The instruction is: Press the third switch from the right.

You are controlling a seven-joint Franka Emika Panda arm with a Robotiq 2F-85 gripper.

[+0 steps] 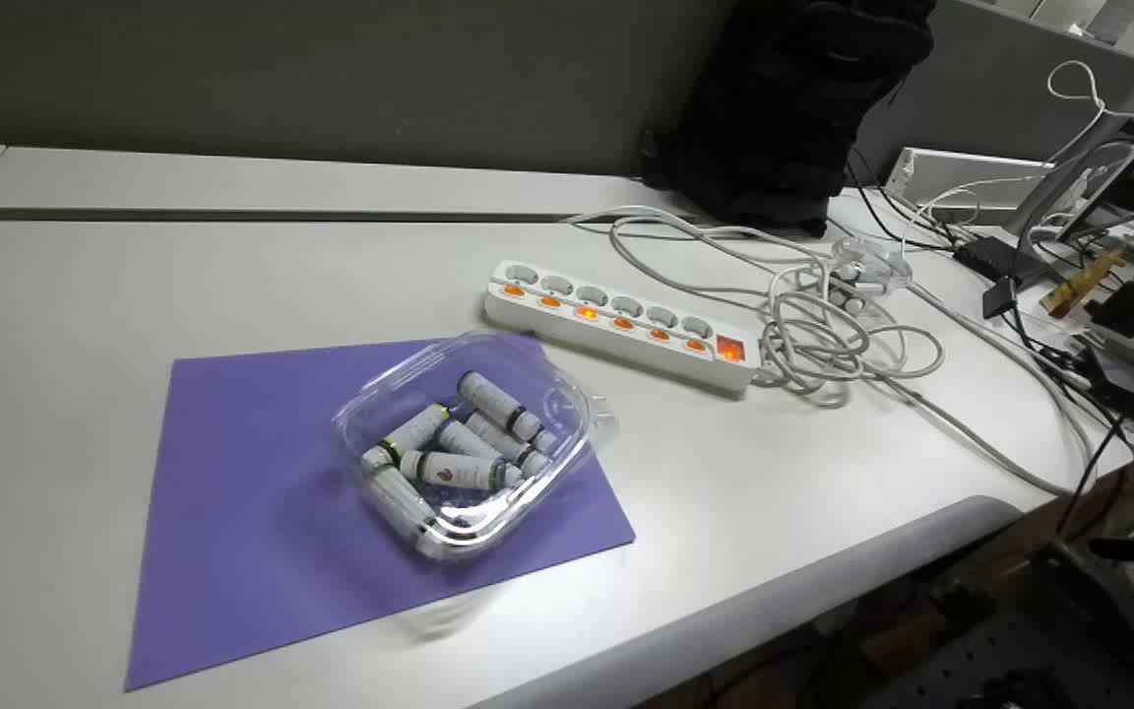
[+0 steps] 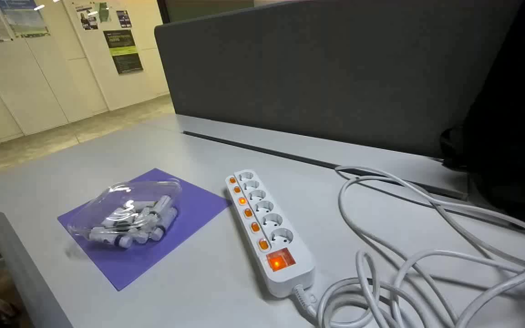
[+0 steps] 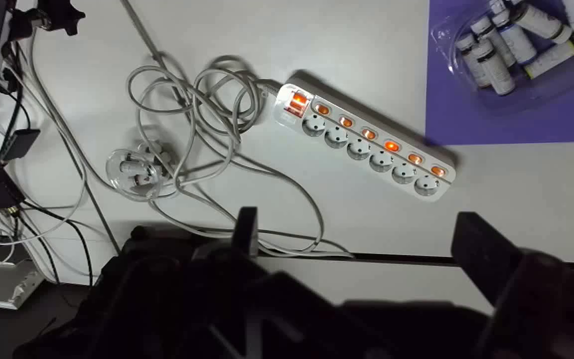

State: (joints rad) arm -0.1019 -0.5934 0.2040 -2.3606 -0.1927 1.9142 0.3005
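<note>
Tool [image 3: 357, 227] at bottom of wrist view, black fingers [image 3: 481, 249] spread wide, nothing held. Above it, centre-right: long slanted white plastic power strip [image 3: 358, 148] with six small orange oval switches [image 3: 368, 134] in a row, plus a square red main switch [image 3: 298, 101], glowing. Third switch from the right [image 1: 623, 323], small orange oval: in an exterior view, right of centre, unlit, just right of the glowing small switch [image 1: 587, 313]. Wrist view runs the row backwards, so third from right there is the glowing one; can't tell which count is meant. Pale looped cable [image 2: 449, 253] off the strip, lower right of an exterior view. In an exterior view, rectangular purple mat [image 1: 242, 512] left of centre on the white surface [image 1: 774, 492], clear plastic tub [image 1: 473, 537] of white-labelled bottles [image 1: 459, 471] on it; black backpack [image 1: 784, 108] upper right.
</note>
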